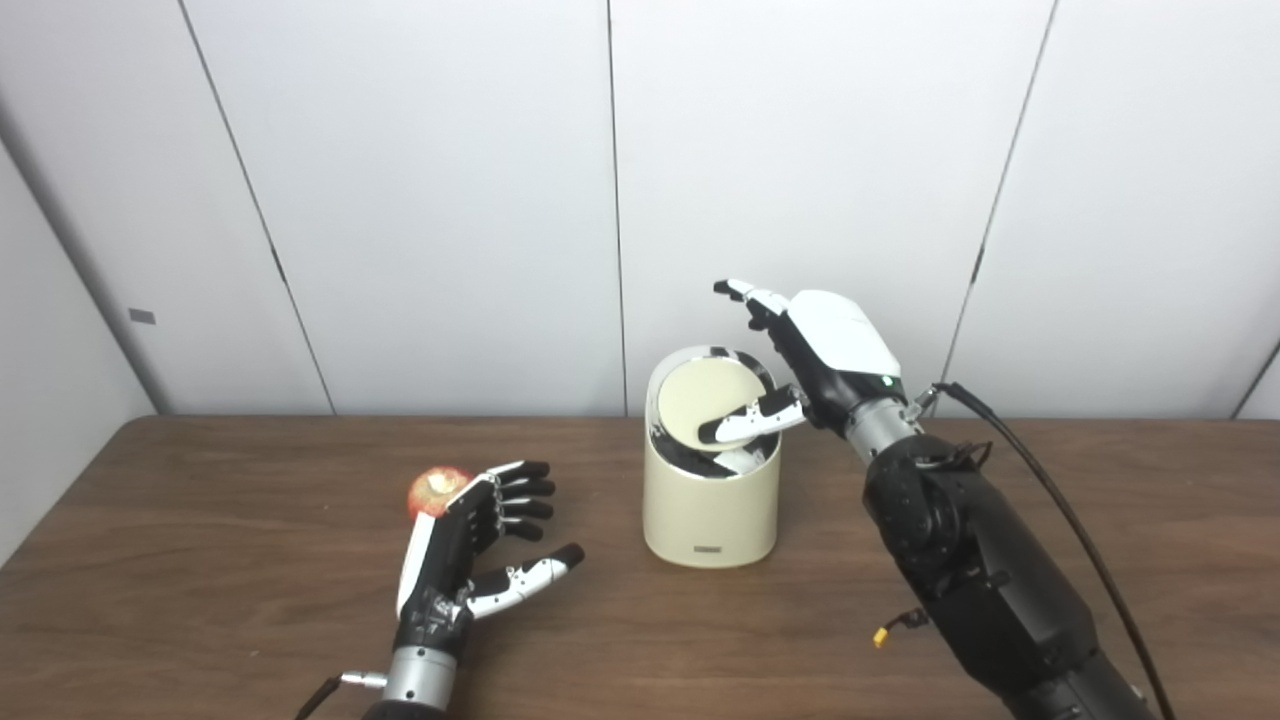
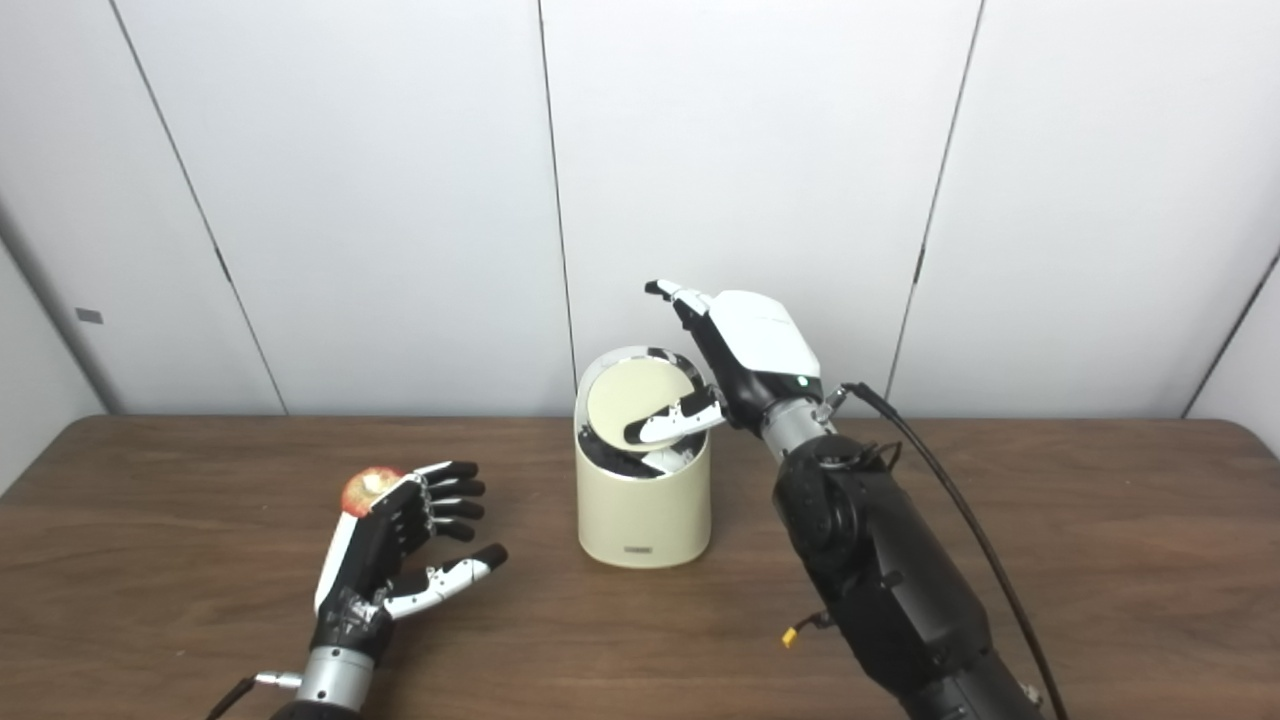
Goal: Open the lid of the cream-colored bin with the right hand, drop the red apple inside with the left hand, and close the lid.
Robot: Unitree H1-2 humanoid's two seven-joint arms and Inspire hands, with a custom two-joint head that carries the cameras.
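Note:
The cream-colored bin [image 1: 710, 515] stands upright at the middle of the table. Its round lid [image 1: 697, 398] is tilted, with a shiny rim showing along its lower front edge. My right hand [image 1: 822, 352] is over the bin's right rim, open; its thumb lies on the lid and its fingers reach up and away from it. The red apple [image 1: 433, 489] rests on the table left of the bin. My left hand [image 1: 478, 535] is open just right of the apple, palm facing right, fingers slightly curled, not holding it. The hand hides the apple's right side.
The brown wooden table [image 1: 200, 560] runs the full width of the view, and white wall panels stand close behind it. A black cable [image 1: 1040, 480] arcs off my right wrist toward the lower right. A small yellow connector [image 1: 881, 636] hangs beside the right forearm.

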